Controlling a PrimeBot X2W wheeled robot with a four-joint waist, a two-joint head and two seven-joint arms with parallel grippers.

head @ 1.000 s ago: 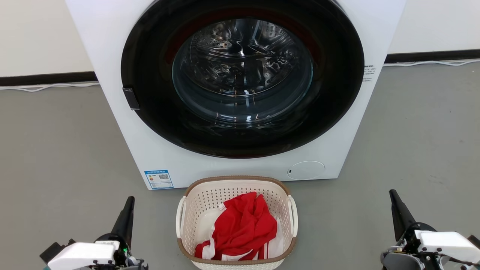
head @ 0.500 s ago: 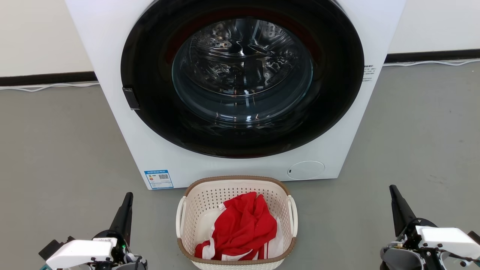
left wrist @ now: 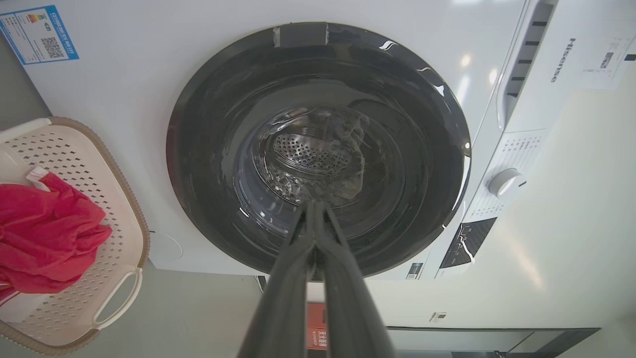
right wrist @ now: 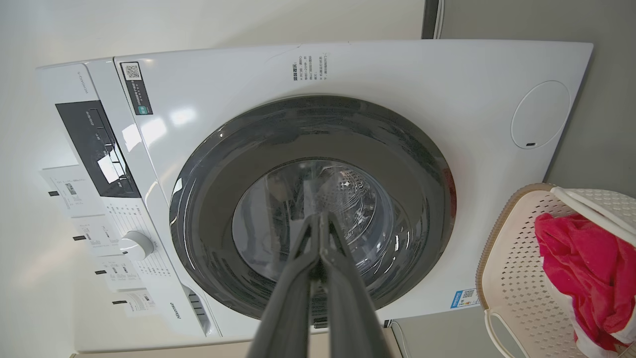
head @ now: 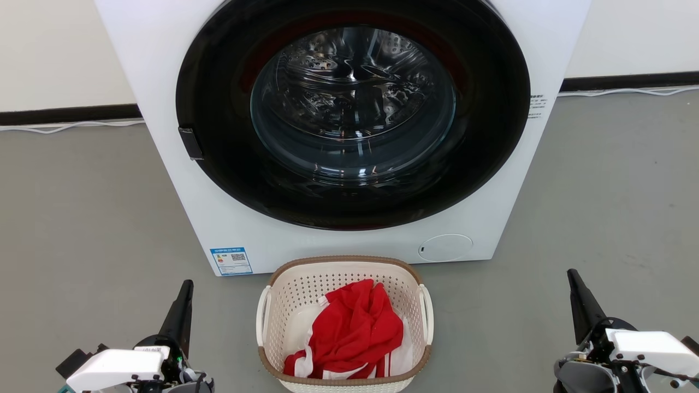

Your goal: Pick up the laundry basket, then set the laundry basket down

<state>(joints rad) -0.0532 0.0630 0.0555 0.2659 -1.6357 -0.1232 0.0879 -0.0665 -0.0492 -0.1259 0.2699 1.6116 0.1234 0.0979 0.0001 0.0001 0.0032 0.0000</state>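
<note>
Washer (left wrist: 318, 149) lettered Hisense; left end effector (left wrist: 314, 205), right end effector (right wrist: 320, 216) each pressed together.

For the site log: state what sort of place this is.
Likely a laundry area: a front-loading washer stands on a grey floor, with a laundry basket of red clothing before it.

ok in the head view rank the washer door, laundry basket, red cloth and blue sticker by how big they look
1. washer door, by far the largest
2. laundry basket
3. red cloth, inside the basket
4. blue sticker, smallest
The basket sits nearer the camera, yet the door still looks bigger.
</note>
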